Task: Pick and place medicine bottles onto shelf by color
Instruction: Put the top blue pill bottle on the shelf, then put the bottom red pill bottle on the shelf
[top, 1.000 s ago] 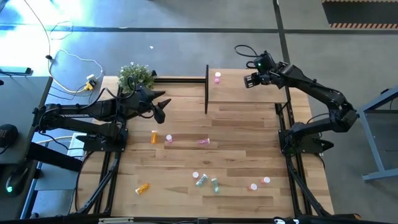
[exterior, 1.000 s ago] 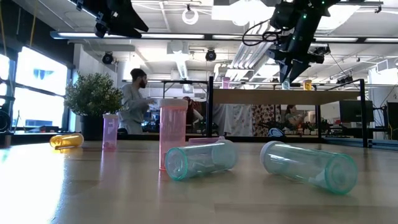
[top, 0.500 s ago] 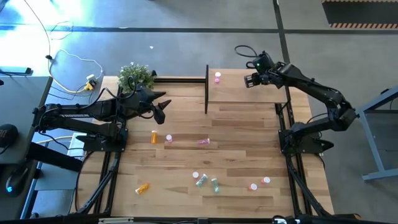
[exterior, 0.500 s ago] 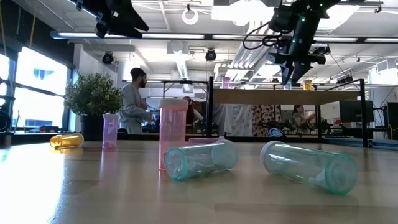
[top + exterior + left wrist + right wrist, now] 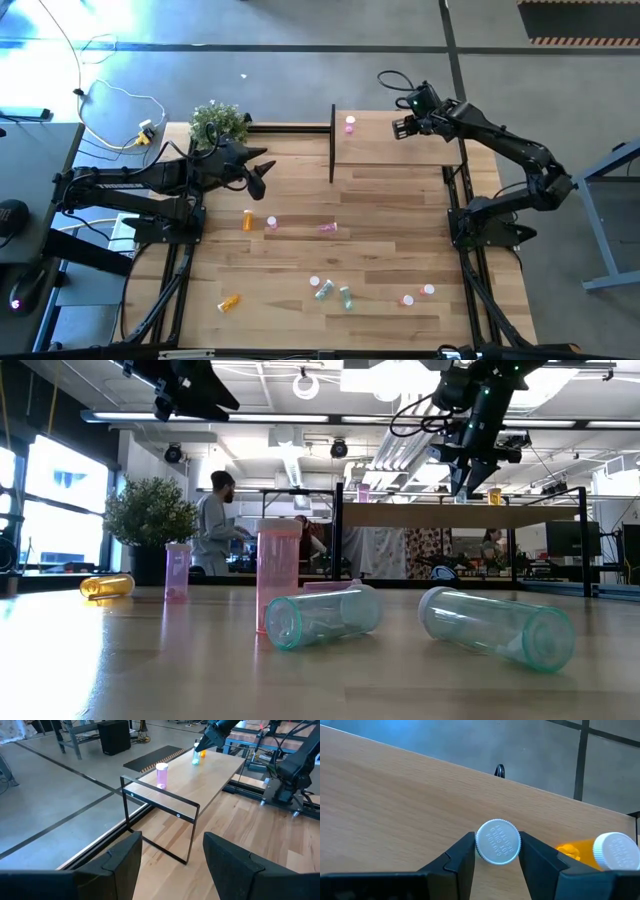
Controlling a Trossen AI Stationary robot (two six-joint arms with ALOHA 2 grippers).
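Jaws of the left gripper [image 5: 262, 180] are seen spread and empty above the table [image 5: 380, 250]. On the shelf [image 5: 385, 150], the right gripper [image 5: 497, 857] is closed on a white-capped bottle [image 5: 498, 841], beside an orange bottle [image 5: 600, 851].

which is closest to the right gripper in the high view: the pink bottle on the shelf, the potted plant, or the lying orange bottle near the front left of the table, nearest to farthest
1. Pink bottle, upright on the shelf, just beside the right gripper.
2. Potted plant, at the table's back edge, by the left arm.
3. Orange bottle, lying near the table's front left, clearly farthest.
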